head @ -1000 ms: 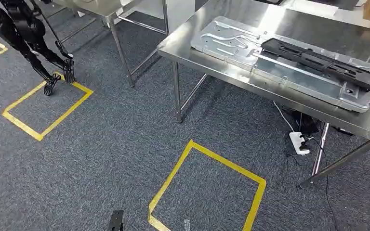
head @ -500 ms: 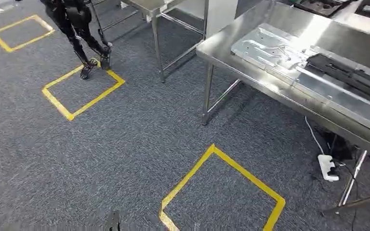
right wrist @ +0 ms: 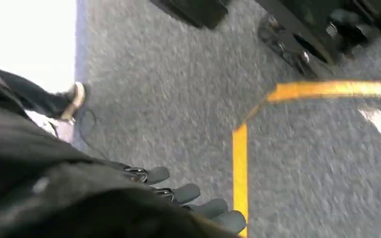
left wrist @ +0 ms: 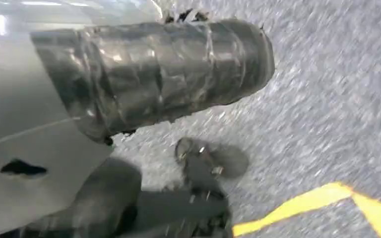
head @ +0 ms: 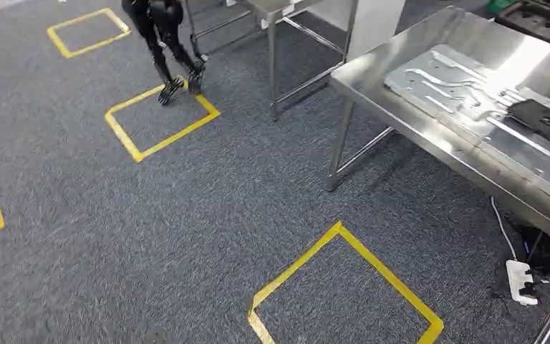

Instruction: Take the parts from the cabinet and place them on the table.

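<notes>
Table (head: 430,50): brushed steel, glossy, throwing glare. Plate (head: 458,86) on it: bare stamped metal, shiny, ribbed. Black part (head: 548,122) at its end: matt plastic. Carpet (head: 208,215): grey, coarse, rough pile. Floor tape (head: 372,258): yellow, smooth. Right hand (right wrist: 188,198) fingers (right wrist: 198,193): dark, smooth plastic, above the carpet.

No text, label, brand, number or sign could be read anywhere in these views
</notes>
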Tool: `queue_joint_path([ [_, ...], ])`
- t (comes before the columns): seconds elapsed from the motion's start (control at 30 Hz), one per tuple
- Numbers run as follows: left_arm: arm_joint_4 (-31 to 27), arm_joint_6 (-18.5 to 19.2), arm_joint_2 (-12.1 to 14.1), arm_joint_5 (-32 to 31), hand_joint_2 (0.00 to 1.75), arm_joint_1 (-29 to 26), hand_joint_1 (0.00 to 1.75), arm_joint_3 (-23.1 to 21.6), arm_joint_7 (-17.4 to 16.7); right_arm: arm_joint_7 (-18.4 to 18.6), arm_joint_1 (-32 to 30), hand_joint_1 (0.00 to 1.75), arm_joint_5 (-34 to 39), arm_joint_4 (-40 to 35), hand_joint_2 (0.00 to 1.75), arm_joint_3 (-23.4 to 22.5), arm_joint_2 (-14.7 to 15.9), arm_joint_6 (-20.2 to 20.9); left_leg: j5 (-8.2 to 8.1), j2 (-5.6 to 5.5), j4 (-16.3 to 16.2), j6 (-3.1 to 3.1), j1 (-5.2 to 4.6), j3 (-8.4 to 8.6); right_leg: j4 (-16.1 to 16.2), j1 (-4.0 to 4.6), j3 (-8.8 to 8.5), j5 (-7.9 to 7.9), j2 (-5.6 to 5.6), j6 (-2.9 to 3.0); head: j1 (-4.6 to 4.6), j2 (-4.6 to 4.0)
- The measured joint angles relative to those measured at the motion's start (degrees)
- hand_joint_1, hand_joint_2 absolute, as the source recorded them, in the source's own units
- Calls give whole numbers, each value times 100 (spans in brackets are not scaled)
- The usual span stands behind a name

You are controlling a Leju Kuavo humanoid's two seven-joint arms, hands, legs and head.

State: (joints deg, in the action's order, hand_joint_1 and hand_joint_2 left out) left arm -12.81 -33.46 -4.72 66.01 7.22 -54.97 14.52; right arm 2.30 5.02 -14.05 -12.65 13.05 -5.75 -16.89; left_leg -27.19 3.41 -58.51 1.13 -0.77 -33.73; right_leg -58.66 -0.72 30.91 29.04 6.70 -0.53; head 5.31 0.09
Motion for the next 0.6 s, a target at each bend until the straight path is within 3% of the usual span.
queue_joint_path([
  [0.07,2,15,63,31,0,-69,0,0,63,48,-12,0,44,9,0,-7,41,87,14,-136,48,42,-8,-43,44,17,-66,10,112,-61,0,0],
  [0.1,4,15,81,33,0,-90,0,0,72,57,-13,0,52,9,0,-11,74,96,66,-196,144,86,88,80,17,-10,-46,58,7,-114,0,0],
  [0.13,4,15,83,31,0,-105,0,0,85,70,-15,0,59,13,0,-17,118,100,72,-245,177,108,69,109,-117,-24,-27,167,-304,-123,-53,0],
  [0.17,4,15,87,33,0,-99,0,0,87,72,-23,0,70,13,0,-24,127,100,93,-288,178,160,69,112,-475,-23,134,392,-496,-113,-61,0],
  [0.23,4,24,87,31,0,-88,0,0,94,87,-57,0,70,26,0,-33,170,102,86,-446,170,173,59,105,-1379,-21,576,768,-628,-112,-79,0],
  [0.27,4,24,87,33,0,-92,0,0,96,94,-78,0,70,37,0,-37,181,102,80,-535,155,182,55,103,-1680,-20,749,818,-641,-116,-77,0],
  [0.3,4,24,89,42,0,-102,0,0,111,105,-94,0,76,44,0,-39,183,102,72,-632,140,180,56,105,-1688,-23,791,720,-647,-117,-79,0],
  [0.33,4,30,94,61,0,-116,0,0,172,146,-100,0,100,48,0,-44,192,105,64,-721,123,175,56,109,-1422,-31,702,488,-651,-113,-79,0],
  [0.37,4,57,96,85,0,-122,0,0,258,203,-96,0,131,50,0,-46,194,109,52,-809,102,164,57,113,-981,-41,525,215,-672,-103,-77,0],
  [0.4,4,128,98,120,0,-121,0,0,375,282,-93,0,172,52,0,-52,203,126,35,-896,68,142,60,113,-445,-53,293,-67,-774,-93,-79,0],
  [0.43,4,219,98,133,0,-122,0,0,470,350,-92,0,194,55,0,-63,208,177,15,-955,37,119,79,84,-146,-75,161,-56,-1084,-61,-85,0],
  [0.47,4,347,103,138,0,-103,0,0,491,398,-98,0,188,63,0,-66,207,238,-11,-1030,-46,80,32,34,-59,-77,156,-38,-1126,-77,-77,0],
  [0.57,4,646,129,79,0,-131,0,0,166,263,-88,0,68,61,0,-66,190,223,27,-1187,23,-23,80,0,-83,-35,98,-41,-953,-5,-85,0],
  [0.6,7,759,182,26,0,-139,0,0,-56,63,-91,0,83,57,0,-63,151,131,17,-1220,1,-55,80,-34,-18,-97,86,-74,-867,52,-83,0],
])
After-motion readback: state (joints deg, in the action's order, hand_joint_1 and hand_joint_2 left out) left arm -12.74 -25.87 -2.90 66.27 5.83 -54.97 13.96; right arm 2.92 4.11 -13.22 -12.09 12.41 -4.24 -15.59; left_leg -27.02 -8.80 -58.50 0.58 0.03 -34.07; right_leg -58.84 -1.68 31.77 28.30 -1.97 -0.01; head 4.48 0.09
